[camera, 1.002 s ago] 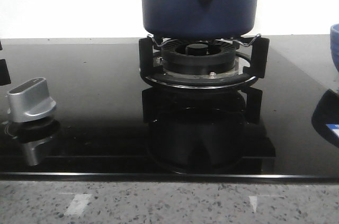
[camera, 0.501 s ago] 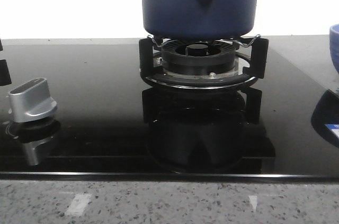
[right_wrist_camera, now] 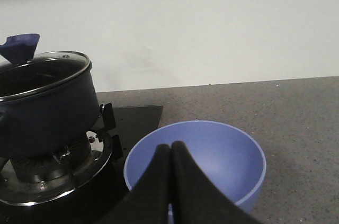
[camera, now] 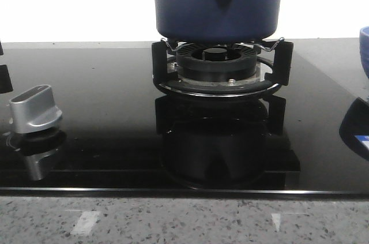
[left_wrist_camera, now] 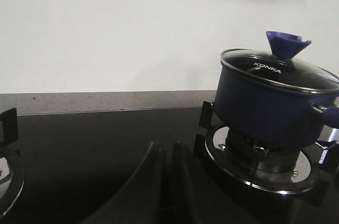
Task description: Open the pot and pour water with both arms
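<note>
Pot (left_wrist_camera: 267, 106) on burner (camera: 216, 65), glass lid (left_wrist_camera: 280, 70) on (contents unseen) — bowl (right_wrist_camera: 196, 163) empty; both arms' fingers pressed together, holding nothing.

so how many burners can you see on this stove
2. One burner sits under the pot at the stove's middle; part of another burner shows at the left wrist view's edge. More may be out of frame.

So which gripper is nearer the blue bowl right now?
Right. The right gripper hangs just in front of the blue bowl, fingers closed. The left gripper faces the pot; its view shows no bowl.
</note>
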`<action>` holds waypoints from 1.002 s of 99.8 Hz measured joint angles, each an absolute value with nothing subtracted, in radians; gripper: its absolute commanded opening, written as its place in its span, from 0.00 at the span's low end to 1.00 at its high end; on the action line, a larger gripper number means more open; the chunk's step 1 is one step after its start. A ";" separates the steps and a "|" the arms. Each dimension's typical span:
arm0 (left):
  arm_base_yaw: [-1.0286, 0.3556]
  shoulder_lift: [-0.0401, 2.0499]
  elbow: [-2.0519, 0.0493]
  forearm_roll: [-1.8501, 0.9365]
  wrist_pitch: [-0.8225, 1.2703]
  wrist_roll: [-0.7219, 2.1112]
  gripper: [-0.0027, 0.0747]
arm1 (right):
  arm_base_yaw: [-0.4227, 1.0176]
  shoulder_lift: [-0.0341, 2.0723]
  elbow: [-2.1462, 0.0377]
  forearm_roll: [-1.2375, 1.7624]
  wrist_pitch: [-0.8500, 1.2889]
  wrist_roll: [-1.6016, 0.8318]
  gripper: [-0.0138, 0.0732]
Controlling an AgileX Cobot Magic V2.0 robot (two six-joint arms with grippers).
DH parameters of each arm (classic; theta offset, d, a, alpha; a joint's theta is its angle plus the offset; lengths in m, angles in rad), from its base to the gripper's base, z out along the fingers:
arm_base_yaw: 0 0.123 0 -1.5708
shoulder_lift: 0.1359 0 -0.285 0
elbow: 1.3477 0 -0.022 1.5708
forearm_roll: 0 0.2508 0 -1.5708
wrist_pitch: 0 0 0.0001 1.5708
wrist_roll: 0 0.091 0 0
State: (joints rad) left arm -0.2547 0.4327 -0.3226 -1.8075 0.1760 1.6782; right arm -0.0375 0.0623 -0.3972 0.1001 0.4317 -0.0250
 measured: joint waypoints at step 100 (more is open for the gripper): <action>-0.250 0.350 -0.322 -1.556 0.340 1.619 0.01 | -0.038 0.062 -0.397 0.100 0.432 -0.027 0.08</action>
State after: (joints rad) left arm -0.2499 0.3504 -0.3218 -1.5558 0.3404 1.6186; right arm -0.0375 0.0623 -0.3972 0.1001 0.4317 -0.0272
